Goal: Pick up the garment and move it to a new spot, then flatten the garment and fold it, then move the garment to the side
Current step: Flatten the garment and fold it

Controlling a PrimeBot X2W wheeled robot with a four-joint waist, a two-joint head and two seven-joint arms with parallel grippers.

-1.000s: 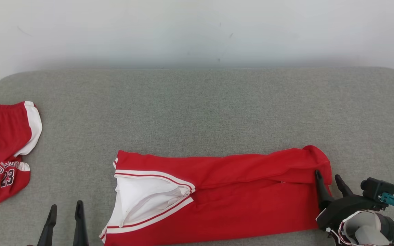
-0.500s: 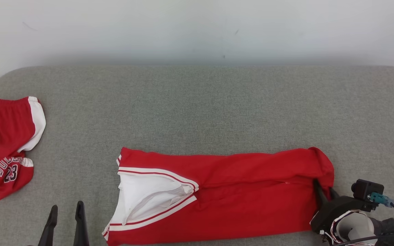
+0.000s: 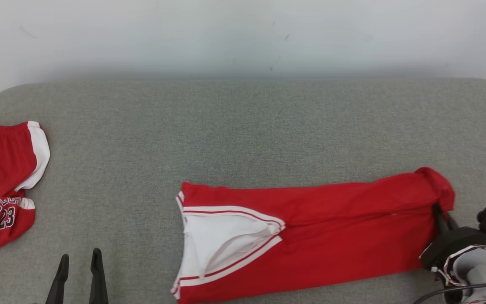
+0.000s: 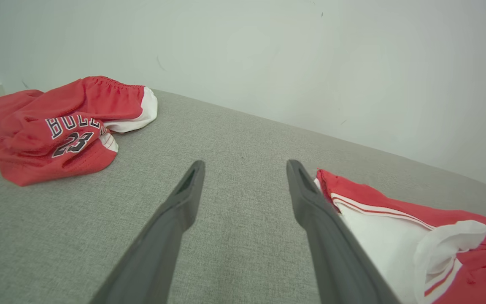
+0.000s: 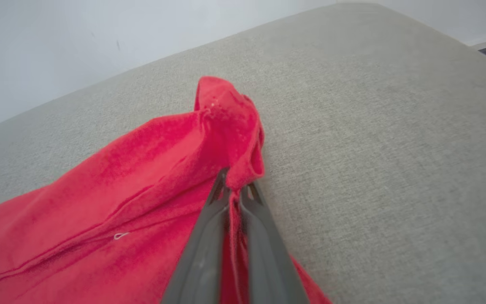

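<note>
Right wrist view has the right gripper [image 5: 234, 188] clamped on one end of the garment [image 5: 133, 181], which lies front-right on the couch [image 3: 243, 126]. The left gripper [image 4: 245, 166] hangs with fingers apart. This is probably the move aside; next it calls for a steady sideways drag, then release.

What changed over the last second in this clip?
The right gripper, open beside the red garment a second ago, closed on its right end and dragged it toward the robot's right. The left gripper stays open and idle; the crumpled jersey lies where it was.
</note>
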